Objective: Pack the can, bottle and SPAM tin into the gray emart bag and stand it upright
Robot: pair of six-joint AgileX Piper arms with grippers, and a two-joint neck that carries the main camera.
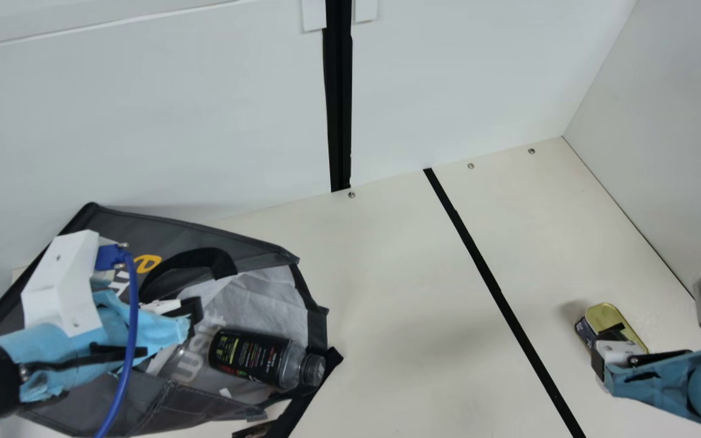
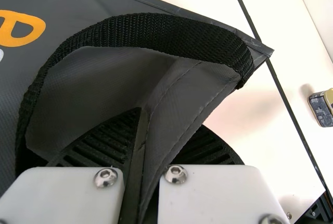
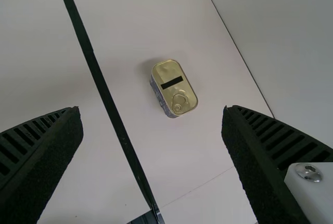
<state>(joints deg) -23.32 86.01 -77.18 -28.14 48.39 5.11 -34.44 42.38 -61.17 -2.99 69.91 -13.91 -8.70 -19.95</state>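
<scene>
At the lower left of the main view, the gray bag (image 1: 174, 234) lay tipped over on the desk (image 1: 399, 292) instead of standing, with the bottle (image 1: 253, 359) resting on its side on the pale lining (image 1: 271, 298), its cap close to the bag's right-hand rim. The left pincer (image 2: 156, 130) was closed on a fold of the bag's gray cloth, just beside the black handle (image 2: 156, 31). Over at the lower right of the main view, beyond the black line (image 1: 496, 292) on the desk, the SPAM tin (image 3: 174, 86) lay flat, its gold lid and pull ring facing up. The right pincer (image 3: 152, 110) was spread wide above it, one finger to either side and nothing in its grip. So the packing looked partly done: the bottle seemed to be in the bag, though near enough to the mouth that it might have slid out if the cloth were pulled carelessly. Whether the can was inside I could not tell. The tin had yet to be gripped, carried across to the left and put in, and after that the bag needed to be raised upright, probably the hardest part with loose things inside.
</scene>
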